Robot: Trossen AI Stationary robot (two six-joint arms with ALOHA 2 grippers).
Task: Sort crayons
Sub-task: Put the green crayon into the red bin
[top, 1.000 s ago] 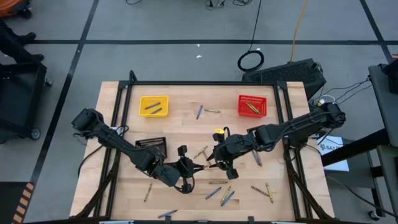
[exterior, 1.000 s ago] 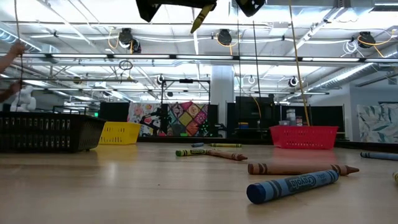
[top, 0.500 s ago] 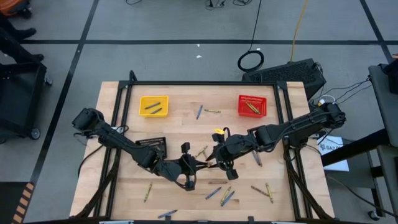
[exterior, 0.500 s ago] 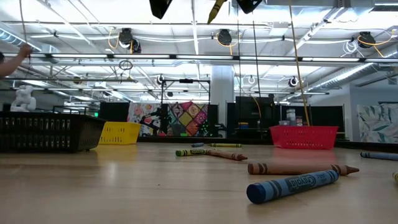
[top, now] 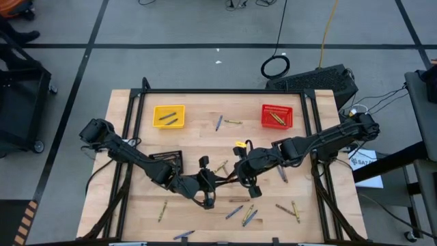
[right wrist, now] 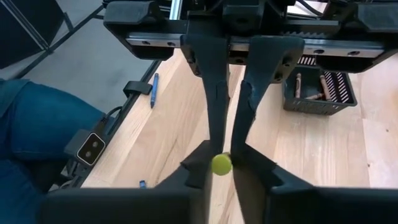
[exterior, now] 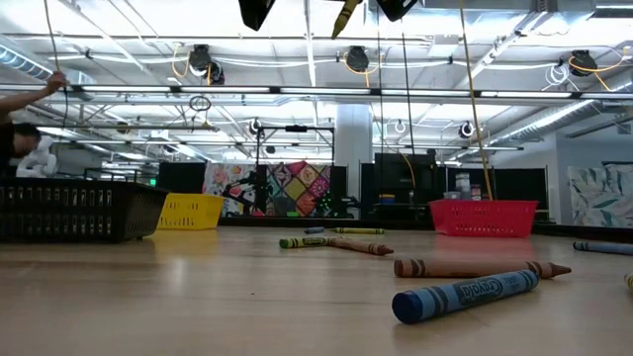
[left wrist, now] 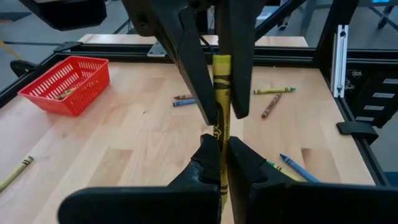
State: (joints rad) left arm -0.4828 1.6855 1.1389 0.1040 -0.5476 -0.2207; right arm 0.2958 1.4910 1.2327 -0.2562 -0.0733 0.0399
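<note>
mid-air handover above the table's (top: pixel 130 109) centre: the left pincer (left wrist: pixel 219 163) is clenched on one end of a yellow crayon (left wrist: pixel 221 93), whose long axis runs straight into the right pincer (right wrist: pixel 224 163), its jaws closing around the far end, so both arms meet end to end.

Beyond the wooden table (exterior: pixel 198 297), grey floor (top: pixel 171 27), bright ceiling lights (exterior: pixel 425 59), and what may be a colourful patchwork panel (exterior: pixel 287 188) far off.
</note>
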